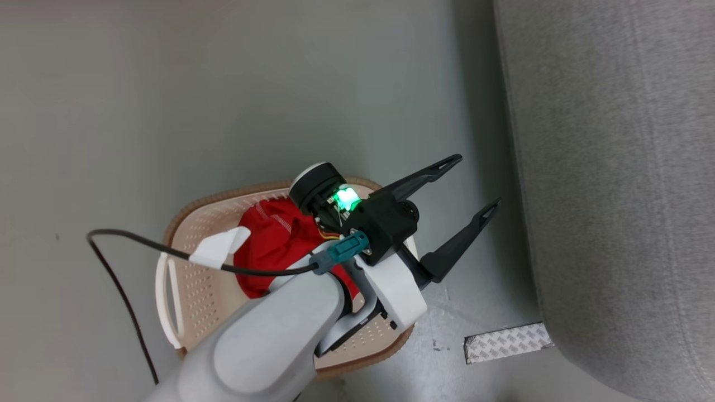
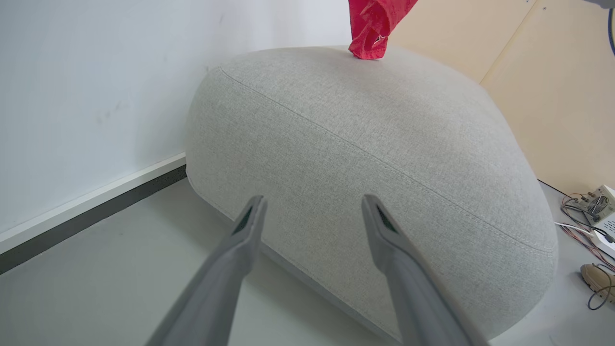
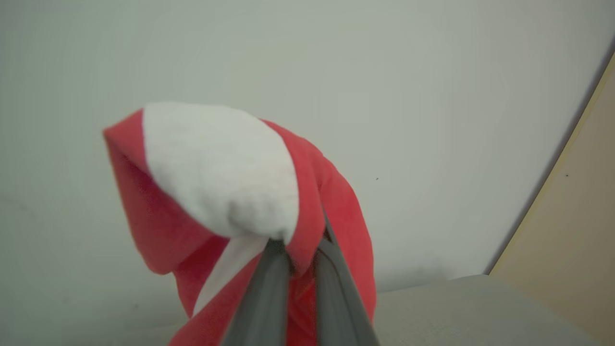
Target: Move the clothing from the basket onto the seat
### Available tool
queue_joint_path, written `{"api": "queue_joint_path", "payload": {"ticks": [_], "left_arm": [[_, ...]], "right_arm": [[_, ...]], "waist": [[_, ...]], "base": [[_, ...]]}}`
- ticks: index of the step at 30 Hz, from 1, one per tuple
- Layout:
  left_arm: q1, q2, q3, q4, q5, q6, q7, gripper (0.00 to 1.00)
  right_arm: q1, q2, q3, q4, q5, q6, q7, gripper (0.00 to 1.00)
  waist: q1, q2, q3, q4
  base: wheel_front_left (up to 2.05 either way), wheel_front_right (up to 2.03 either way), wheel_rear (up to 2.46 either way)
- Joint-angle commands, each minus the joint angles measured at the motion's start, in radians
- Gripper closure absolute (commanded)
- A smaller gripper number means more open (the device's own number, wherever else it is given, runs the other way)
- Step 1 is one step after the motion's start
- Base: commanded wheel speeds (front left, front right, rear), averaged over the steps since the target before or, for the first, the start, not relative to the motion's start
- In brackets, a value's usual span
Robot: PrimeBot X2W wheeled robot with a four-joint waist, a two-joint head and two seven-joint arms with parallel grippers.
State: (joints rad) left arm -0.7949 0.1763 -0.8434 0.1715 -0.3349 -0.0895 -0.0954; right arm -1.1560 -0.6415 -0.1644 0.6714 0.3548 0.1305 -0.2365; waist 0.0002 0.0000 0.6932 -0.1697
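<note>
Your right gripper (image 3: pixel 298 247) has its fingers pinched narrow on 1 red garment (image 3: pixel 221 178), centre of the right wrist view, with the seat (image 3: pixel 456 302) at lower right. In the left wrist view its hem appears to touch the seat top, upper centre, though the crop leaves that uncertain. Your left gripper (image 1: pixel 477 181) stands wide and empty just past the rim of the basket (image 1: pixel 195 290), lower centre of the head view, where 1 loose garment (image 1: pixel 273 240) lies. Risk: released near the rounded edge, the fabric could slide off.

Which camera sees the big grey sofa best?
The left wrist view: the sofa shows nearly whole, seam included. The head view catches one side; the right wrist view, a grey sliver low down.
</note>
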Motion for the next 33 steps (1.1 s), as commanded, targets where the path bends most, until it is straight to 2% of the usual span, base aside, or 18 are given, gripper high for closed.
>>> {"api": "queue_joint_path", "payload": {"ticks": [1,8,9,11,12,21,28,33], "left_arm": [[-0.012,0.012,0.002,-0.006,0.006,0.005,0.001,0.00],[-0.018,0.021,0.005,-0.016,0.007,0.017,0.001,0.00],[-0.019,0.022,0.006,-0.017,0.005,0.016,0.002,0.00],[-0.020,0.024,0.007,-0.016,0.003,0.019,0.002,0.00],[-0.019,0.026,0.008,-0.015,0.001,0.021,0.001,0.00],[0.008,0.031,0.017,-0.004,-0.021,0.038,-0.022,0.00],[0.035,0.022,0.016,0.027,-0.035,0.047,-0.052,0.00],[0.062,0.020,0.027,0.056,-0.053,0.062,-0.084,0.00]], "right_arm": [[-0.019,0.001,-0.007,0.045,-0.014,0.001,0.005,1.00],[-0.019,0.048,-0.043,0.255,-0.046,0.001,-0.006,1.00],[-0.016,0.054,-0.047,0.279,-0.052,0.001,-0.009,0.89],[-0.013,0.066,-0.046,0.308,-0.058,0.001,-0.014,0.56],[-0.009,0.077,-0.041,0.317,-0.053,0.001,-0.014,0.00],[0.062,0.065,0.034,0.324,-0.008,0.001,-0.012,0.00],[0.195,0.043,0.104,0.233,0.070,0.001,-0.024,0.00],[0.325,0.034,0.100,0.098,0.119,0.000,-0.029,0.00]], "waist": [[-0.0002,0.0000,0.019,0.012],[-0.0002,0.0000,0.042,0.021],[-0.0002,0.0000,0.042,0.021],[-0.0002,0.0000,0.041,0.020],[-0.0002,0.0000,0.037,0.019],[-0.0002,0.0000,-0.010,0.009],[-0.0002,0.0000,-0.085,0.013],[-0.0002,0.0000,-0.155,0.031]], "base": [[0.00,0.00,0.00],[0.00,0.00,0.00],[0.00,0.00,0.00],[0.00,0.00,0.00],[0.00,0.00,0.00],[0.00,0.00,0.00],[0.00,0.00,0.00],[0.00,0.00,0.00]]}}
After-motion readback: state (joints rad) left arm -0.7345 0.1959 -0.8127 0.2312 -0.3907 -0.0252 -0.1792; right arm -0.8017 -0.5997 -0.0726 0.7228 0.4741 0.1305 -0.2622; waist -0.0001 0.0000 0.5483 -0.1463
